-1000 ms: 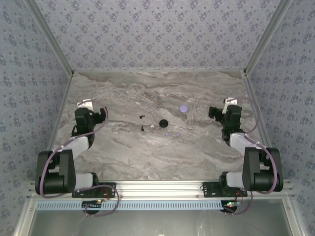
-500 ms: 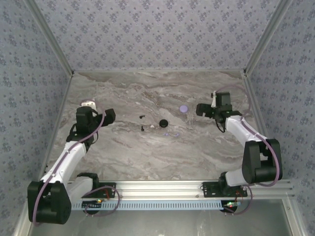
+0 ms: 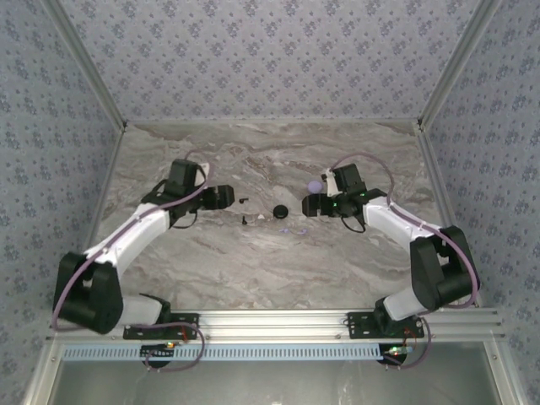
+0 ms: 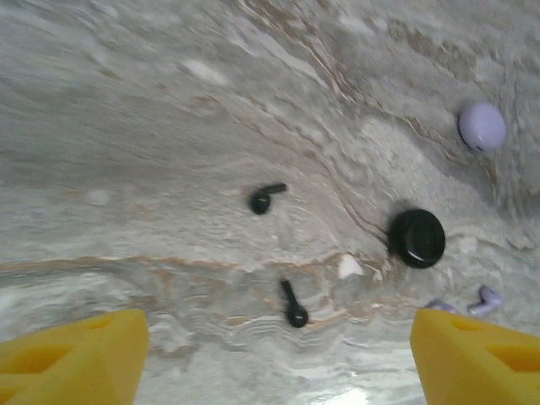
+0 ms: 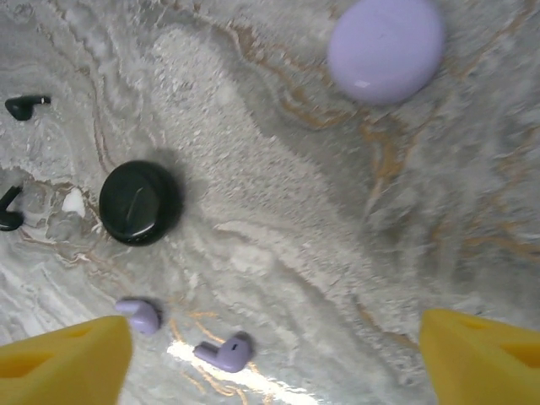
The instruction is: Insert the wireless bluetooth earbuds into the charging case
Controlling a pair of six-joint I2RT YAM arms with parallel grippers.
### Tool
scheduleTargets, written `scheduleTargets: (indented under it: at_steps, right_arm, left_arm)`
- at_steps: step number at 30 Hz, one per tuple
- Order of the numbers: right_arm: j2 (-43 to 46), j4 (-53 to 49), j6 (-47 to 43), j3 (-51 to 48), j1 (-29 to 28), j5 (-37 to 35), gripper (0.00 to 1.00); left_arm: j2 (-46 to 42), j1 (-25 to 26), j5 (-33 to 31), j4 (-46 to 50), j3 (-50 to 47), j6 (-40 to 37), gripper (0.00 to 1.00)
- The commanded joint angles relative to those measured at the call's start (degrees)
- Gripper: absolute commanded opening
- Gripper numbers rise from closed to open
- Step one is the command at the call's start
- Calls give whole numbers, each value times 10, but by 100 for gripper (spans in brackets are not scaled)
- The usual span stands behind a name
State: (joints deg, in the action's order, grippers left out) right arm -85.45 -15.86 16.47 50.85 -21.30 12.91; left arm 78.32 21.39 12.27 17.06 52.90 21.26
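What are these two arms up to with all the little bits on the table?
The job is to put earbuds into their charging cases, and nothing has been picked up yet. The left gripper and right gripper both hang open over the marble table, holding nothing. Two black earbuds and two lilac earbuds lie loose near the black case. The lilac case sits farther off.

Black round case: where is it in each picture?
Top external: black case near the picture's middle, between the two arms.
Left wrist: black case right of centre.
Right wrist: black case left of centre.
Shared landmark: lilac case, up and to the right of it in all three.
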Motion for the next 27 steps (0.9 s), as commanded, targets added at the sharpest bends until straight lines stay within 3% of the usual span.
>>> scheduleTargets:
  at_steps: [1, 8, 11, 19, 27]
  right_arm:
    - [-15, -22, 38, 18, -14, 20, 80]
    - [-68, -33, 55, 52, -49, 34, 40]
    - [-101, -41, 68, 75, -59, 42, 28]
    - [-163, -39, 97, 117, -83, 44, 10]
    - [-196, -21, 121, 129, -92, 48, 0]
  left_arm:
    - [50, 31, 13, 35, 50, -3, 73]
    - [163, 77, 33, 46, 128, 0, 58]
    - [206, 93, 40, 57, 167, 1, 48]
    - [304, 115, 46, 72, 253, 10, 32]
    - [370, 121, 51, 82, 299, 21, 20]
